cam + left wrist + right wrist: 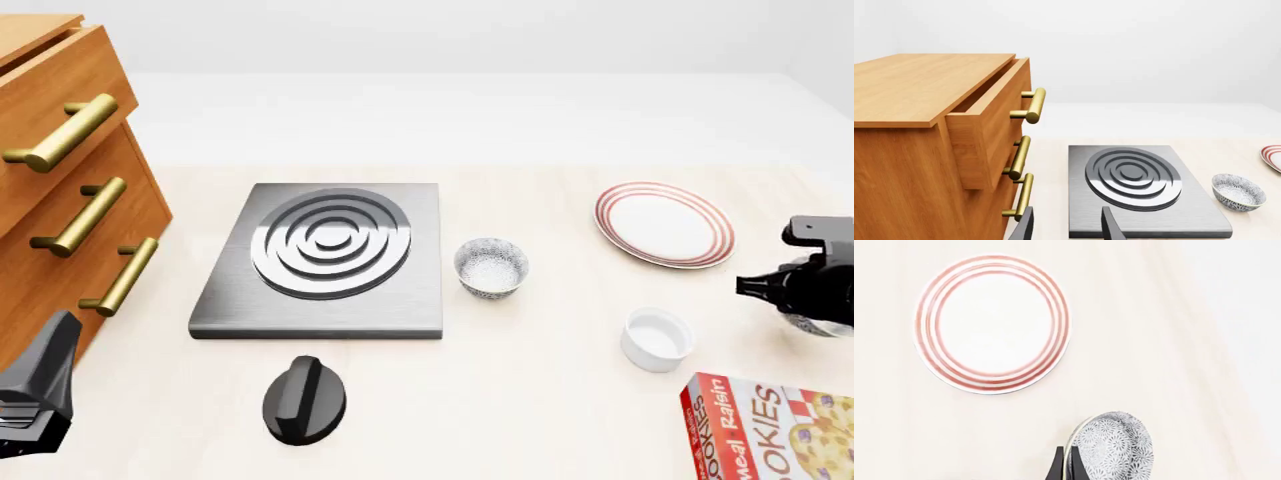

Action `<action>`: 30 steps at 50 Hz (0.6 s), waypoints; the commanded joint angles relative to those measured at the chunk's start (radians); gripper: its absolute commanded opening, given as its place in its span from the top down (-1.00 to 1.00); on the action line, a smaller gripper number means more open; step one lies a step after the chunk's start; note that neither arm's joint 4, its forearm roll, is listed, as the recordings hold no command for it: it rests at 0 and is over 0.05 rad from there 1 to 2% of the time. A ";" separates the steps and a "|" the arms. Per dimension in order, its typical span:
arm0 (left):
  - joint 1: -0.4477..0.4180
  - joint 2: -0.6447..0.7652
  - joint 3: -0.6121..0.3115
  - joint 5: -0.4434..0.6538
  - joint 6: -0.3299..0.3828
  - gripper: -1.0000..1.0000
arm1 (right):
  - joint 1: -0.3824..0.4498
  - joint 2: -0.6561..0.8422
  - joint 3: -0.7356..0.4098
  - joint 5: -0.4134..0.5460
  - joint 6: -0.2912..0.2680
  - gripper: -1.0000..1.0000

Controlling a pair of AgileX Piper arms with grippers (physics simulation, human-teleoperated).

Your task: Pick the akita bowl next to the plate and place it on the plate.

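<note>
The small round akita bowl [1111, 447], grey-and-white speckled in a fine flower pattern, is tilted on edge, its rim pinched in the right jaws [1065, 465], which are clenched on it. Ahead of those jaws and well apart lies the round white plate [992, 322] with thin red rings, bare on the pale bench [1174, 340]. The left jaws [1066, 225] are released, empty, near the grey burner slab [1187, 210]. Two speckled bowls; the second bowl [490, 266] sits beside the slab. One carton [774, 425] reads "COOKIES".
</note>
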 commanded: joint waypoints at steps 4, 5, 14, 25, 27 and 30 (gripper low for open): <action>0.000 0.000 0.000 0.000 0.000 -1.00 | 0.000 -0.136 -0.091 0.190 -0.045 1.00; 0.000 0.000 0.000 0.000 0.000 -1.00 | 0.000 -0.133 -0.085 0.176 -0.051 1.00; 0.000 0.000 0.000 0.000 0.000 -1.00 | 0.022 -0.185 -0.174 0.285 -0.083 1.00; 0.000 0.000 0.000 0.000 0.000 -1.00 | 0.055 -0.163 -0.258 0.337 -0.105 1.00; 0.000 0.000 0.000 0.000 0.000 -1.00 | 0.059 -0.161 -0.266 0.342 -0.105 1.00; 0.000 0.000 0.000 0.000 0.000 -1.00 | 0.067 -0.157 -0.293 0.357 -0.113 1.00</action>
